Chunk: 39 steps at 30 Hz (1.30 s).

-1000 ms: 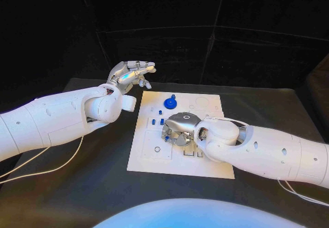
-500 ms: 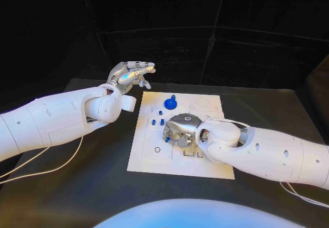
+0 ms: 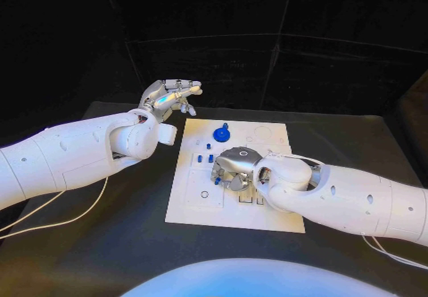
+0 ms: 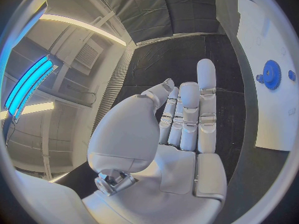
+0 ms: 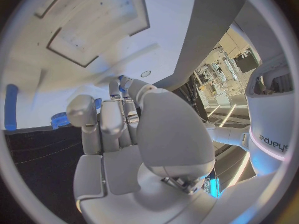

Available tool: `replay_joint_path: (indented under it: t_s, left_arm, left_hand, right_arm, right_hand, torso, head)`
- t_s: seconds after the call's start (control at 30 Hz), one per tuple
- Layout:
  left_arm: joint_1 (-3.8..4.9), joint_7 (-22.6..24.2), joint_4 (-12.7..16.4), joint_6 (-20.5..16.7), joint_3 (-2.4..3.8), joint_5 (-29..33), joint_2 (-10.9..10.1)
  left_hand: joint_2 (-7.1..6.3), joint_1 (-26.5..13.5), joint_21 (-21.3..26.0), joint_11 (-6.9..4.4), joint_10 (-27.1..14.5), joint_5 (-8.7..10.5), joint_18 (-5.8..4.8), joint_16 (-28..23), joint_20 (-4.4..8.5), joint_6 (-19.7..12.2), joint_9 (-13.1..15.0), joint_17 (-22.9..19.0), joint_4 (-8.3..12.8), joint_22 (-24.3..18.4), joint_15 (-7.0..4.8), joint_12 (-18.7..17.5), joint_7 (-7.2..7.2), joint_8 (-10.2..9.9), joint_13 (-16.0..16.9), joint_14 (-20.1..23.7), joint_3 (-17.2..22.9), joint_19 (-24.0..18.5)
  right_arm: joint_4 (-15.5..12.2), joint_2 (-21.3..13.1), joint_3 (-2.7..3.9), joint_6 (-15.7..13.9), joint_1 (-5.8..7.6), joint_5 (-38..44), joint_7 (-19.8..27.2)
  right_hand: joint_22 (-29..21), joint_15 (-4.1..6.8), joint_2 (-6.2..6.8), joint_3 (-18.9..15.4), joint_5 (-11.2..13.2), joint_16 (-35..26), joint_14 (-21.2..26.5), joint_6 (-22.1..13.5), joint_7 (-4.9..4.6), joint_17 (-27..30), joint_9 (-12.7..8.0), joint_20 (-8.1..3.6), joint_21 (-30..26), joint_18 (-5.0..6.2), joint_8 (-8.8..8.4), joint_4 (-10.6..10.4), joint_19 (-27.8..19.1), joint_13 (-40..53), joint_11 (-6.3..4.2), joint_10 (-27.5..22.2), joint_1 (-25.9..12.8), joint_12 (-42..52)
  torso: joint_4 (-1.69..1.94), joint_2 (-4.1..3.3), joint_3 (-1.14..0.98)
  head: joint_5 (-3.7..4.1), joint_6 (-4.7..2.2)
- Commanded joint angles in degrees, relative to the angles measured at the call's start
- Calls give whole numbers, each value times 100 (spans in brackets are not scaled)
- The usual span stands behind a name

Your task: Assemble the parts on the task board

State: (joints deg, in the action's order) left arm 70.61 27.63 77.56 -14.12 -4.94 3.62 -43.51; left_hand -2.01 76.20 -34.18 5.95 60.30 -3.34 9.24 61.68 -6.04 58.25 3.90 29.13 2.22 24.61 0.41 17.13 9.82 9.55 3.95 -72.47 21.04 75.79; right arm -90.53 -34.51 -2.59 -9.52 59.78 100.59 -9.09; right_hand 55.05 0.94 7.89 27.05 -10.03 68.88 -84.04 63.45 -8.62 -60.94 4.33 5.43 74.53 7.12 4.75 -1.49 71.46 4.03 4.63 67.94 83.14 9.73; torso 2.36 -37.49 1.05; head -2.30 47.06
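The white task board [image 3: 201, 204] lies mid-table. My right hand [image 3: 234, 167] is over its middle, fingers curled above the surface. In the right wrist view my right hand [image 5: 124, 124] has a small blue part [image 5: 122, 80] between thumb and fingertip, above the board [image 5: 74, 59]. A blue gear [image 3: 221, 134] stands near the board's far edge, with two small blue pegs [image 3: 200, 159] just left of my right hand. My left hand [image 3: 169, 96] hangs raised beyond the board's far left corner, fingers straight, holding nothing. The left wrist view shows that hand [image 4: 187, 114] with the gear [image 4: 271, 74] off to its side.
The black table [image 3: 107, 247] extends all round the board. White cables trail by my left arm [image 3: 54, 216] and under my right arm [image 3: 383, 247]. The board has several shallow recesses [image 5: 93, 30] and a small hole [image 3: 204, 194] near its left side.
My right hand has stayed in place over the board's middle. The left hand and the loose parts have stayed put.
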Motion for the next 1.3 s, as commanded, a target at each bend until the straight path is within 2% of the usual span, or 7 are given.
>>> replay_joint_path:
  t_s: [0.03,0.57,0.87,1.07,1.2,1.3]
  left_arm:
    - [10,11,7,78,5,13,4]
    - [11,-7,8,95,5,13,2]
    - [11,-13,7,106,5,13,1]
    - [11,-16,7,126,5,13,-2]
    - [11,-13,3,158,5,13,-4]
    - [11,-12,1,172,5,13,-14]
  left_hand:
    - [-26,14,33,-14,-41,-22,114,-20,7,-10,3,-6,24,-5,17,29,15,18,-7,39,-11,-33]
    - [-26,14,33,-14,-41,-22,114,-20,7,-10,3,-6,24,-5,17,29,15,18,-7,39,-11,-33]
    - [-26,14,33,-14,-41,-22,114,-20,7,-10,3,-6,24,-5,17,29,15,18,-7,39,-11,-33]
    - [-32,8,37,-12,-47,-22,114,-25,6,-15,3,-22,25,-7,19,34,17,21,-7,47,-13,-35]
    - [-32,8,37,-12,-47,-22,114,-25,6,-15,3,-22,25,-7,19,34,17,21,-7,47,-13,-35]
    - [-34,7,38,-11,-49,-22,113,-26,5,-18,2,-25,26,-8,20,34,18,22,-8,49,-14,-36]
  right_arm:
    - [10,32,1,43,7,48,-62]
    - [49,122,2,239,7,48,-118]
    - [58,129,2,247,7,120,-239]
    - [45,100,1,-137,6,134,-188]
    - [-8,24,1,-515,5,70,-44]
    - [-125,-110,1,-873,4,-31,134]
  right_hand:
    - [-10,-57,-10,-31,-21,-21,-147,-40,-11,13,-10,20,7,-33,-30,1,-25,-11,-6,-62,-61,-45]
    - [-62,-78,27,-54,7,-39,-135,-97,-32,54,-21,41,-18,-23,-65,-6,-61,-16,19,-112,-130,-89]
    - [-322,-145,155,-142,28,-97,-100,-271,-105,157,-50,96,-156,22,-119,-51,-220,-32,100,-347,-305,-229]
    - [-1091,-235,316,-423,-133,-599,150,-666,-164,825,-66,193,-601,160,-123,-94,-699,-27,202,-815,-480,-330]
    - [-1303,-228,297,-693,-171,-764,241,-920,-132,1066,-58,195,-756,195,-111,-100,-800,-16,187,-1013,-474,-251]
    - [-1316,-231,273,-905,-420,-775,230,-871,-149,1125,-36,194,-777,190,-70,-154,-757,-2,194,-1037,-507,-127]
  torso:
    - [4,-1,3]
    - [1,4,2]
    - [4,4,0]
    - [-1,3,-2]
    - [-3,6,-5]
    - [-14,6,-4]
  head:
    - [0,11]
    - [-6,29]
    - [-10,44]
    - [-15,42]
    - [-23,32]
    - [-25,23]
